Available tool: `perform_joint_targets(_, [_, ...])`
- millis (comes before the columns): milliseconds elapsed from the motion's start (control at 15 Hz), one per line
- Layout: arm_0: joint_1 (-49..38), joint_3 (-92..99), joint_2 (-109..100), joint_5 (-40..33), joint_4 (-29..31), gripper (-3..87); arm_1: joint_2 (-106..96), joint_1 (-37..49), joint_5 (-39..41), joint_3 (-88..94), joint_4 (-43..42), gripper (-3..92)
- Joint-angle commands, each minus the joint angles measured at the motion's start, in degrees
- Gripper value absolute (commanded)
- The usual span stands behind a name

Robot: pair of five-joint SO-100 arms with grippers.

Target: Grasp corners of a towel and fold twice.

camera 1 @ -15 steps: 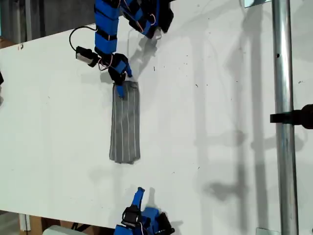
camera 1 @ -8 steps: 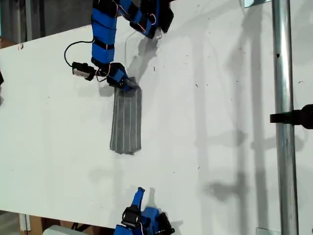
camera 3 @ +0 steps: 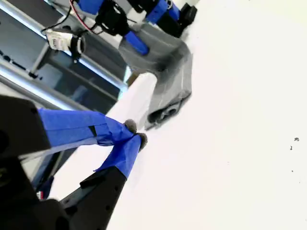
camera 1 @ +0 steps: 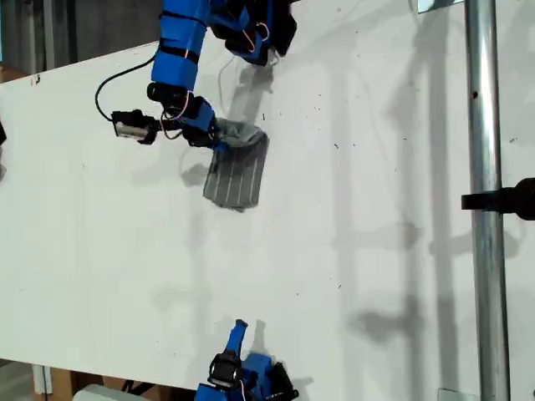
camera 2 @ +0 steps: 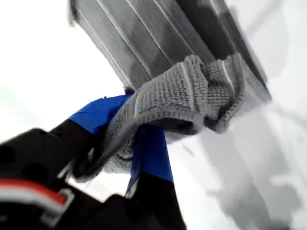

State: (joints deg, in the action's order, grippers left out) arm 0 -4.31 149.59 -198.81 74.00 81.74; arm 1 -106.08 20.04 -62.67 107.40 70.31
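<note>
Since half a second ago the towel (camera 1: 237,171) has been pulled up off the bench (camera 1: 376,251) at one end and now looks much shorter in the exterior view, bunched near the top of that view. My first claw (camera 2: 144,139) is clamped on the cloth's gathered end, the fabric draped over both blue fingers (camera 2: 151,158), the rest hanging away beyond them. My second claw (camera 3: 134,134) sits well apart at the bottom edge of the exterior view, tips pressed together on nothing, the cloth lying ahead of it.
</note>
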Motion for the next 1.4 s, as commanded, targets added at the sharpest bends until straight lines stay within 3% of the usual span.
perform_joint_targets(0, [1.14, -0.62, -0.44, 0.00, -0.88, -2.6, 3.43, -0.62, -0.70, -4.75, -10.28, -0.4])
perform_joint_targets(133, [1.23, -0.62, -0.44, 0.00, -0.97, -2.6, 5.54, 0.18, -0.88, -4.39, -13.45, 1.9])
perform_joint_targets(200, [1.32, -0.62, -0.44, 0.00, -0.97, -2.6, 4.48, 0.97, -1.85, -3.78, -14.15, 35.9])
perform_joint_targets(267, [1.49, -0.53, -0.44, 0.00, -1.05, -2.6, -0.79, 1.93, -2.46, -0.79, -18.63, 36.5])
perform_joint_targets(333, [1.49, -0.35, -0.44, -0.18, -1.14, -2.6, -10.20, 3.08, -1.93, 5.98, -29.88, 21.1])
perform_joint_targets(400, [1.23, -0.35, -0.44, -0.53, -1.41, -2.6, -17.58, 5.62, -1.85, 9.14, -34.80, 16.0])
perform_joint_targets(467, [0.97, -0.26, -0.44, -0.88, -1.67, -2.6, -20.92, 8.53, -1.32, 8.79, -33.05, 15.4])
perform_joint_targets(733, [0.70, 1.05, -0.44, -0.09, -2.90, -2.6, -34.72, 12.39, -1.23, 17.14, -15.21, 14.4])
perform_joint_targets(800, [0.97, 2.81, -0.44, 0.09, -4.92, -2.6, -42.10, 10.72, -1.93, 26.81, -14.33, 7.4])
perform_joint_targets(867, [1.41, 5.80, -0.44, 1.23, -7.12, -2.6, -51.94, 8.26, -6.42, 37.18, -13.54, 2.9])
perform_joint_targets(933, [1.76, 10.02, -0.44, 2.90, -10.20, -2.7, -62.23, 5.80, -11.25, 44.12, -8.44, 5.2])
perform_joint_targets(1067, [1.32, 18.28, -0.44, 3.52, -16.17, -2.7, -82.79, 4.13, -18.19, 51.94, 6.59, 4.2])
perform_joint_targets(1200, [-1.23, 25.40, -0.44, 3.87, -17.40, -2.7, -82.71, 3.78, -21.88, 56.78, 8.61, 4.3])
perform_joint_targets(1267, [-2.90, 29.09, -0.44, 7.73, -16.70, -2.7, -82.18, 2.55, -25.84, 58.10, 11.69, 4.6])
perform_joint_targets(1333, [-5.27, 29.09, -0.35, 15.73, -9.05, -2.7, -82.27, 2.02, -25.93, 58.18, 13.27, 6.7])
